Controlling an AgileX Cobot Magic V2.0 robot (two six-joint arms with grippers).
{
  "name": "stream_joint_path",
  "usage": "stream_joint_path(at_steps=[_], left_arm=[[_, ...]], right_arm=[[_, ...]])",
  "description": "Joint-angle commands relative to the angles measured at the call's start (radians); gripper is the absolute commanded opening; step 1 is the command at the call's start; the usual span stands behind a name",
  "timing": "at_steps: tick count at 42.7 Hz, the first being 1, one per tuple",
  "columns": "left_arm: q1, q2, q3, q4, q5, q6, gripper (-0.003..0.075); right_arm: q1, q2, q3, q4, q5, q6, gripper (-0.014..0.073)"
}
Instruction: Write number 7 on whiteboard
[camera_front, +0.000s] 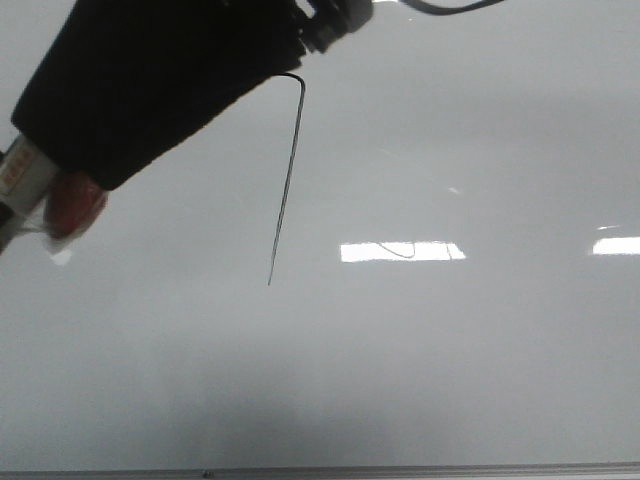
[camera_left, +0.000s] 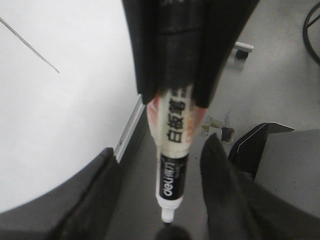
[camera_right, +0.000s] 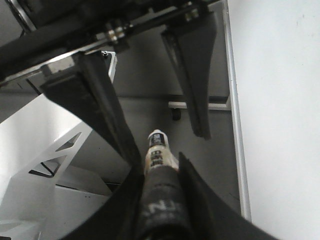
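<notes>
Gripping a whiteboard marker (camera_left: 172, 165), left gripper (camera_left: 172, 100) off the whiteboard (camera_front: 450, 350), number 7 (camera_front: 285, 190) drawn, right gripper (camera_right: 160, 125) closed on the marker.

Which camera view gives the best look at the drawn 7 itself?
The front view: the number 7 shows nearly whole on the whiteboard, only its top stroke partly hidden behind the arm. The left wrist view catches just a slanted piece of the line. The right wrist view shows none of it.
</notes>
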Motion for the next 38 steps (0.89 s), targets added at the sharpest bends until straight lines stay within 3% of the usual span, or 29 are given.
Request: stream_joint_path(at_steps=[1, 7, 22, 28, 33, 38], left_arm=[[-0.005, -0.002, -0.037, 0.003, -0.049, 0.002, 0.0343], [-0.005, -0.002, -0.034, 0.003, -0.047, 0.002, 0.0276], [-0.005, -0.002, -0.034, -0.002, -0.047, 0.002, -0.0008], [-0.005, -0.002, -0.034, -0.002, -0.047, 0.002, -0.0020], [-0.005, -0.002, -0.034, -0.002, -0.047, 0.002, -0.0020], [-0.005, -0.002, -0.034, -0.002, -0.047, 0.002, -0.0020]], right_arm=[[-0.001, -0.039, -0.036, 0.051, 0.014, -0.011, -0.0060], [-0.001, -0.039, -0.036, 0.087, 0.011, -0.011, -0.0060], [-0.001, -0.039, -0.036, 0.123, 0.003, -0.011, -0.0060], [-0.001, -0.039, -0.036, 0.148, -0.015, -0.011, -0.0042], [-0.001, -0.039, -0.036, 0.157, -0.031, -0.011, 0.0101], [-0.001, -0.039, -0.036, 0.157, -0.052, -0.011, 0.0374]])
